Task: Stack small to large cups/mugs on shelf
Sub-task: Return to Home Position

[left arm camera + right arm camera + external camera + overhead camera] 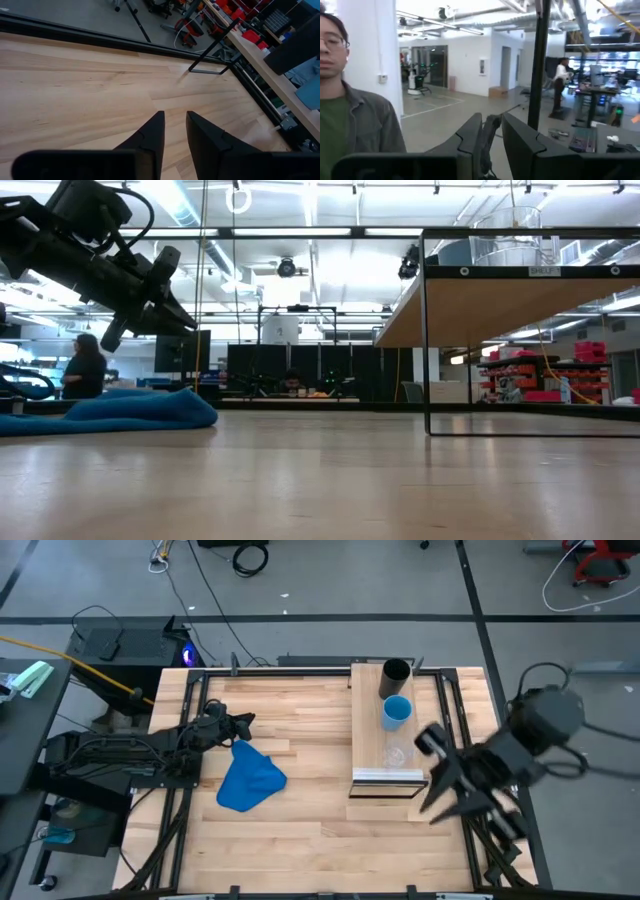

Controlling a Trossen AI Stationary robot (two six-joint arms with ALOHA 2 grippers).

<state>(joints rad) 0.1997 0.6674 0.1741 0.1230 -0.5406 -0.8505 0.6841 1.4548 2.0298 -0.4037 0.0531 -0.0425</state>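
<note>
Cups lined up on our shelf
On the table's (310, 830) right half we find the shelf (366, 730): tall cup (396, 671) at the back, middle cup (397, 710) before it, small cup (396, 754) in front. The cloth (248, 778) lies to its left, near the left gripper (247, 722).

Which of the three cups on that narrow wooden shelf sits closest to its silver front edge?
The small clear transparent cup; the light-blue cup comes next and the black cylindrical cup stands farthest back.

Smooth butcher-block wood tabletop (300, 840), light-wood shelf (368, 730) with a shiny metal edge (386, 778) — and a soft, matt cloth (250, 780).
</note>
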